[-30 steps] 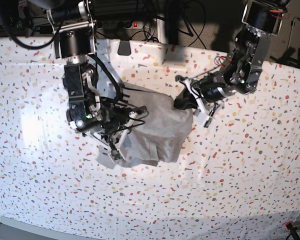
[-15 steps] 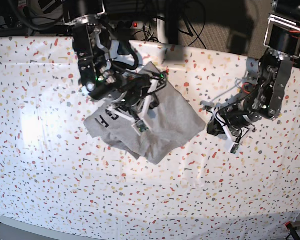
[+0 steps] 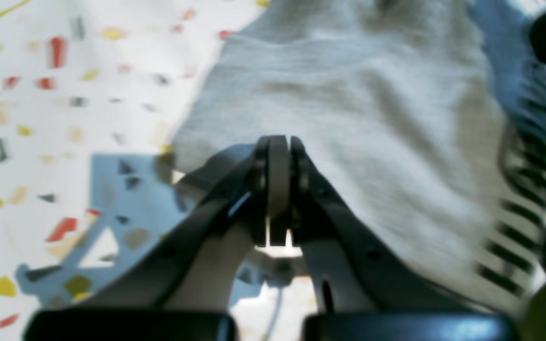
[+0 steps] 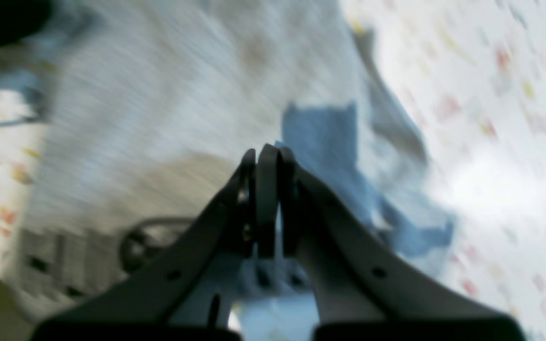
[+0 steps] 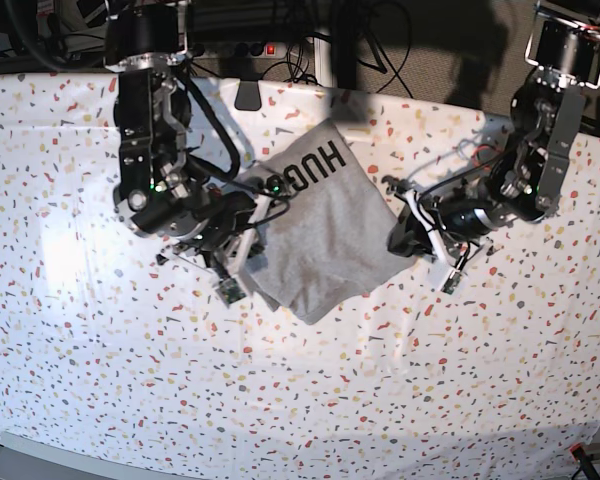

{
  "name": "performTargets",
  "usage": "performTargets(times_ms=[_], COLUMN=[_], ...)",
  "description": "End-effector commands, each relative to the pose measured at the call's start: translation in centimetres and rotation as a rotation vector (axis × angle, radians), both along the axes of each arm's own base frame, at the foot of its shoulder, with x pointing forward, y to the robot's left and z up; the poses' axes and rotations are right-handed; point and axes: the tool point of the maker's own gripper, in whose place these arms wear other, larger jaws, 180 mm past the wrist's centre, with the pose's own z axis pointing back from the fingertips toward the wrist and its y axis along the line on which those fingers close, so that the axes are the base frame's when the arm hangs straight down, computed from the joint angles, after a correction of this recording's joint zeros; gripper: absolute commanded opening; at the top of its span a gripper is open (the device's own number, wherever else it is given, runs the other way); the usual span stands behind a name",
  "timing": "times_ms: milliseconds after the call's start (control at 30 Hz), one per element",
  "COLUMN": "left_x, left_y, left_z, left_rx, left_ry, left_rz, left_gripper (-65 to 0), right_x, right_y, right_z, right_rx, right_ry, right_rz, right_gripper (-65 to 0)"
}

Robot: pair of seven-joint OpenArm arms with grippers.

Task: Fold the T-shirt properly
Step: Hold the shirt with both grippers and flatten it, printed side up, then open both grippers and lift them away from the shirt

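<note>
Both arms bent low over the table (image 5: 100,380), flanking the folded T-shirt (image 5: 325,235). Left gripper (image 3: 277,147) pressed together, empty; right gripper (image 4: 263,158) likewise, above cloth.

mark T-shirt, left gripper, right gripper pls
T-shirt (image 5: 325,235), base view, plain grey middle of the folded cloth.
left gripper (image 3: 277,156), left wrist view, shut fingertips.
right gripper (image 4: 264,163), right wrist view, shut fingertips.

White speckled tablecloth (image 5: 380,400), bright glare patch at left, dark cables (image 5: 300,50) behind — possibly a power strip
</note>
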Motion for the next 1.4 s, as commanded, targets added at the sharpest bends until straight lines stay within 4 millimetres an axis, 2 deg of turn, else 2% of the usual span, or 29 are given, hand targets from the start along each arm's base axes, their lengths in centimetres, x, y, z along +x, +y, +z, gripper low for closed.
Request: performTargets(times_ms=[0,133,233,367,633,867,967,1067,1200,1367], left_x=[0.1,-3.4,-5.1,-5.8,-5.6,-5.5,-5.5,-5.5,-5.9,-7.3], left_y=[-0.5,-2.7,-3.8,-4.0,-3.1,-0.6,0.3,1.4,3.7,7.7], left_z=[1.7,1.6,1.1,0.8,0.6,0.1,0.3,0.8,1.4,0.9], left_rx=[-0.041,-0.139,-0.229,-0.248,-0.215,-0.147,-0.143,-0.144,-0.135,-0.098], left_ry=[-0.045,-0.002,0.018,0.01,0.01,0.014,0.015,0.0,-0.018,0.004], left_rz=[-0.01,-0.03,-0.003,0.017,0.01,0.011,0.025,0.059,0.128,0.232], left_gripper=[-65.0,-65.0,-65.0,-65.0,-65.0,-65.0,-65.0,-65.0,-65.0,-65.0], right_x=[0.7,-0.7,-2.5,-4.9,-7.0,-7.3,-7.5,-7.6,-8.3,-10.8], right_y=[-0.7,-3.7,-4.0,-2.2,4.2,4.2,3.8,3.5,1.8,-1.7], right_z=[1.2,-0.5,-2.2,-3.9,-4.3,-3.9,-2.0,0.7,3.2,2.3], right_rx=[0.011,-0.047,-0.056,-0.018,0.079,0.017,0.017,0.062,0.114,0.117], right_ry=[-0.039,0.01,0.061,0.105,0.12,0.132,0.105,0.041,-0.014,0.039], right_rz=[-0.009,-0.041,-0.039,-0.012,0.073,0.09,0.095,0.084,0.019,-0.091], right_gripper=[-65.0,-65.0,-65.0,-65.0,-65.0,-65.0,-65.0,-65.0,-65.0,-65.0])
